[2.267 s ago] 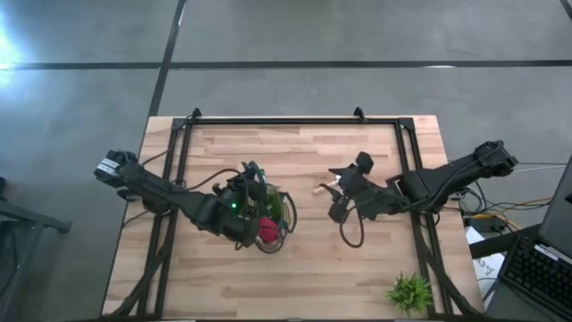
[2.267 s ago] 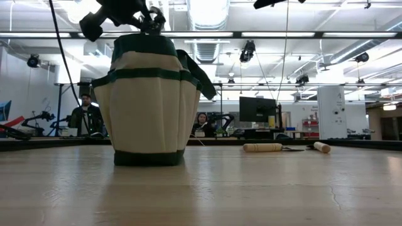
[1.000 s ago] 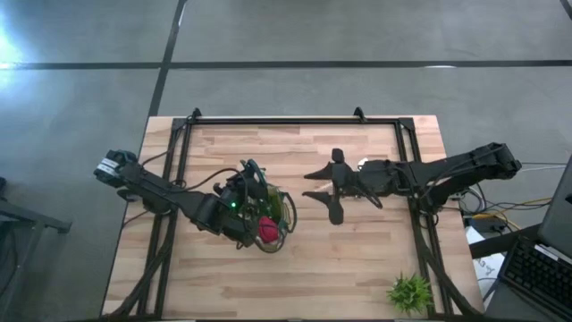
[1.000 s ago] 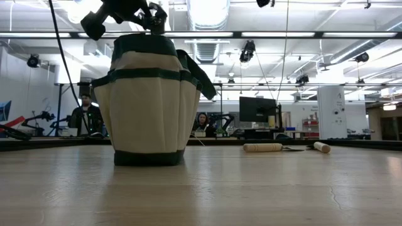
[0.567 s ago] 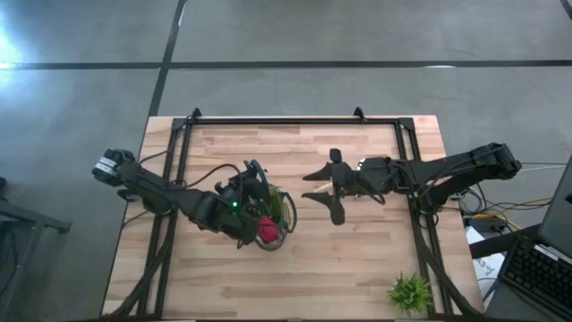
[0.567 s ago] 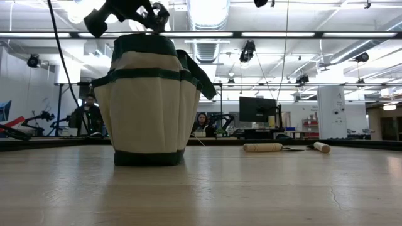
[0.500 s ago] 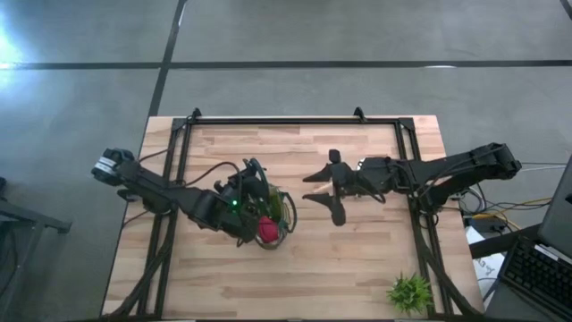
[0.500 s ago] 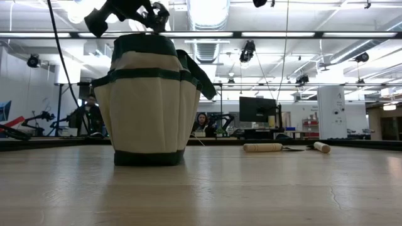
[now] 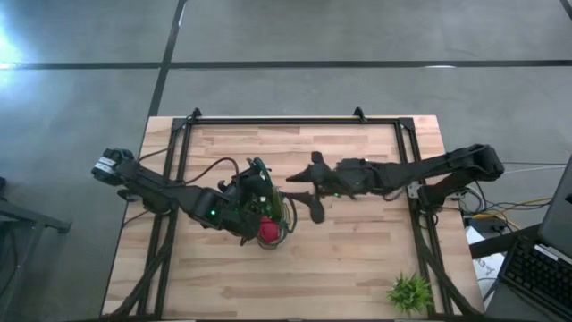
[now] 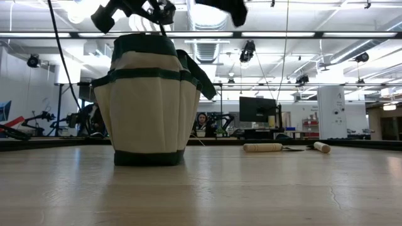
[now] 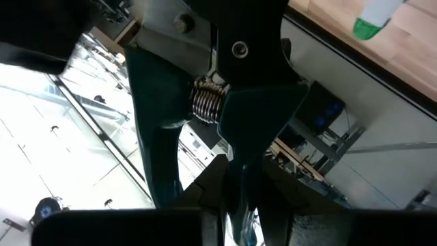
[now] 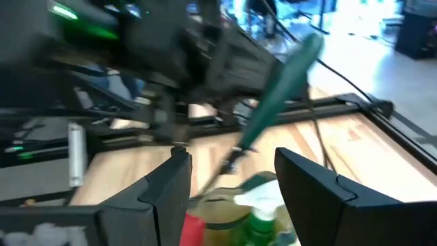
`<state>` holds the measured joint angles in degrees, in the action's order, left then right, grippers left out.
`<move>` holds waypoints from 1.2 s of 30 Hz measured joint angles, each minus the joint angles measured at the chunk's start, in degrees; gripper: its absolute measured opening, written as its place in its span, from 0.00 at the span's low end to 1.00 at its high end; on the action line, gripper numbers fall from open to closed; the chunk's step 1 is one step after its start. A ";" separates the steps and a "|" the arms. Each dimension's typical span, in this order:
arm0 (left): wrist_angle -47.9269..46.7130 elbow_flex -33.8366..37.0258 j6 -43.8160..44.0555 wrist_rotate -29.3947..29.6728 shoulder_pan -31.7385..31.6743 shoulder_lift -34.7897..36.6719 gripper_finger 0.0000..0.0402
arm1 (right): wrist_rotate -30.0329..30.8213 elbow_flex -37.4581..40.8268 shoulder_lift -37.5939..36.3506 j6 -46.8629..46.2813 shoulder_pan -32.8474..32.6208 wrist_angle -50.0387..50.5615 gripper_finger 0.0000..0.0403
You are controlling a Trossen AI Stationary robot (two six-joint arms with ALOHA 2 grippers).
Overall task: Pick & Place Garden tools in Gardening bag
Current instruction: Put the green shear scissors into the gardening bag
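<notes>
The gardening bag stands upright left of the table's centre, its mouth largely hidden beneath the left gripper, which clamps dark shears over the rim; their long axis cannot be made out. At the bag's 3 o'clock, the right gripper hangs empty, fingers spread. Two wooden-handled tools lie flat, well apart from both grippers.

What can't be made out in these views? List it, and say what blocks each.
- Inside of the gardening bag: in the low view its own wall hides it; in the high view the left arm covers most of the opening.
- Right gripper: in the low view it is blurred and cut by the top edge.
- Shears: in the left wrist view the ends are cut by the frame.
- Wooden-handled tools: in the low view the heads are too small.
</notes>
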<state>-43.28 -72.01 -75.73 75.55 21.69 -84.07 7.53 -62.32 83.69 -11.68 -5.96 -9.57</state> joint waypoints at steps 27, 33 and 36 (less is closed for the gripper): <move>0.30 -1.13 -2.24 -1.05 -0.22 0.07 0.13 | -1.43 -17.10 12.81 -1.06 4.31 6.86 0.32; 0.05 -1.13 -2.32 -1.09 -0.24 0.04 0.13 | -1.55 -16.81 12.25 0.09 4.55 8.23 0.14; 0.01 -1.13 -2.14 -1.51 -0.24 0.04 0.13 | -1.57 -16.83 12.18 1.12 4.55 8.87 0.14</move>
<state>-43.27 -73.14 -77.87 74.04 21.45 -84.03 5.96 -79.15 95.88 -10.57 -1.41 -0.69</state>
